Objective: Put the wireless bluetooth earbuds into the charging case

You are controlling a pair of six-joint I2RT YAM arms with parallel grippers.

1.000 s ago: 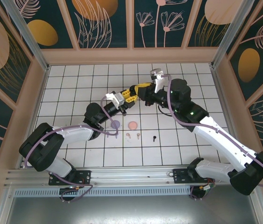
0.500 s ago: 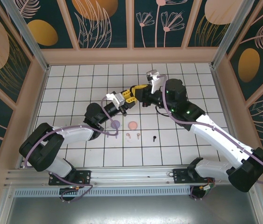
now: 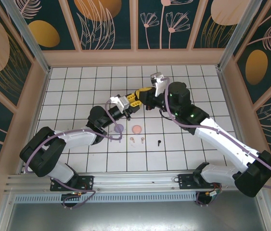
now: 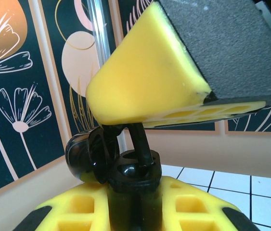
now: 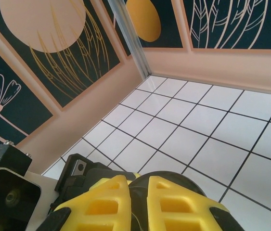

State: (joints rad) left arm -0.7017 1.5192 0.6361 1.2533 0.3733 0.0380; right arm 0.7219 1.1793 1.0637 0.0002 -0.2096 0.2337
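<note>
My left gripper (image 3: 130, 102) is shut on an open black charging case (image 4: 136, 179), its lid (image 4: 80, 153) flipped back to the left. A black earbud (image 4: 141, 140) points stem-down into the case's well. My right gripper (image 3: 140, 95) comes in from above, closing above the earbud's stem, and one of its yellow fingers (image 4: 145, 82) hangs just over the case. In the right wrist view that gripper (image 5: 138, 195) has its jaws almost together, with the case (image 5: 172, 176) dark beyond them. Another black earbud (image 3: 159, 142) and two pink earbuds (image 3: 136, 140) lie on the tiles.
A purple case (image 3: 119, 128) and a pink case (image 3: 136, 129) lie on the white tiled floor (image 3: 183, 149) just below the two grippers. Peach walls (image 3: 135, 57) close in the floor at the back and sides. The left arm's cable (image 3: 110, 115) loops near the purple case.
The right arm has shifted slightly left, bringing its gripper closer over the left gripper. The left arm and the things on the tiles have not moved.
</note>
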